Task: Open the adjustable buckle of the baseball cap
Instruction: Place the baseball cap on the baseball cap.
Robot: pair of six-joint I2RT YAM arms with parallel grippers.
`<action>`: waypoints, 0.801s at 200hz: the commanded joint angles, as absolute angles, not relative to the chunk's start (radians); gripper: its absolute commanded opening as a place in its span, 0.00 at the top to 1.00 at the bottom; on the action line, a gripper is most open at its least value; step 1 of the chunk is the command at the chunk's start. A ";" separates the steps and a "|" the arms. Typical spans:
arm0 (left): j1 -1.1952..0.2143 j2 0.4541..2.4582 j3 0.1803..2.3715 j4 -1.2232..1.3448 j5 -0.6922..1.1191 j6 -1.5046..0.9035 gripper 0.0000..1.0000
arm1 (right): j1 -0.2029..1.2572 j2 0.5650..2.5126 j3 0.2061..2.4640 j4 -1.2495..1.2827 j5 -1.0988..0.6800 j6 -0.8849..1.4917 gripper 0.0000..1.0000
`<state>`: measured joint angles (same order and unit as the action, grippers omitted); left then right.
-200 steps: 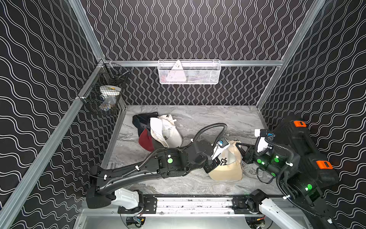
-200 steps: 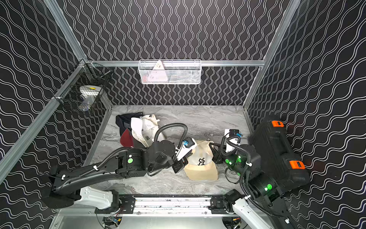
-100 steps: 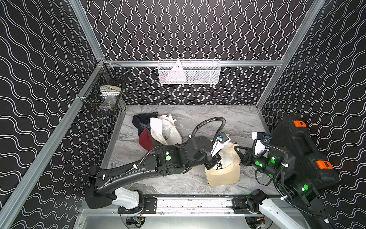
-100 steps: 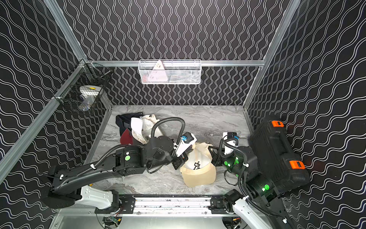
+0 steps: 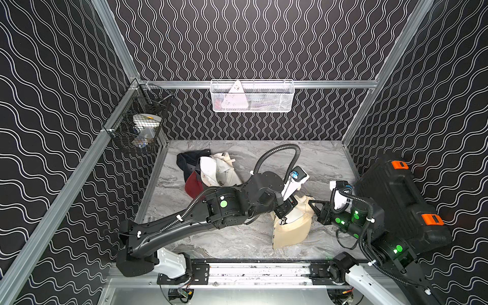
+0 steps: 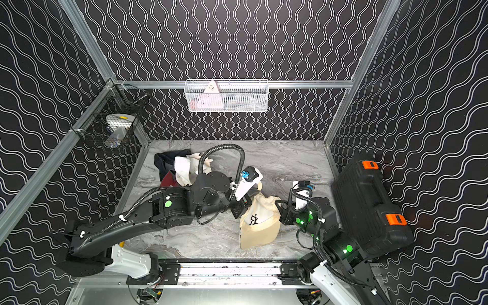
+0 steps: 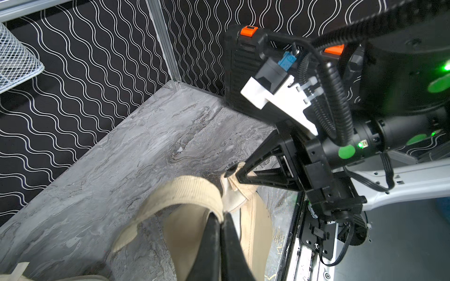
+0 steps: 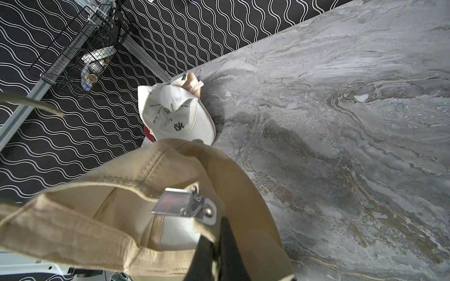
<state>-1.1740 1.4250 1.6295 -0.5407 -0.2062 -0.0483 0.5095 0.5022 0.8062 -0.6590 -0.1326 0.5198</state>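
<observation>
Toward the front right of the desk [image 5: 237, 237], between my two arms, sat one beige cap [image 5: 291, 227]. A second before it lay flatter; now it was tipped up by its back, brim lowest. My left hand [image 7: 220, 219] was clamped on the strap [image 7: 180, 192], and my right hand [image 8: 216, 236] was clamped on the cap's rear band just beside the silver buckle [image 8: 185, 206]. The strap was already free of the buckle.
</observation>
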 commanded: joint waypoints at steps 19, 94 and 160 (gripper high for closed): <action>-1.167 1.440 1.675 -0.562 -0.217 -0.023 1.00 | 0.511 0.488 0.789 -0.616 -0.148 0.532 0.89; -1.155 1.472 1.731 -0.592 -0.232 -0.012 1.00 | 0.511 0.467 0.770 -0.623 -0.144 0.524 0.73; -1.125 1.492 1.760 -0.598 -0.224 -0.006 1.00 | 0.511 0.447 0.775 -0.657 -0.117 0.503 0.64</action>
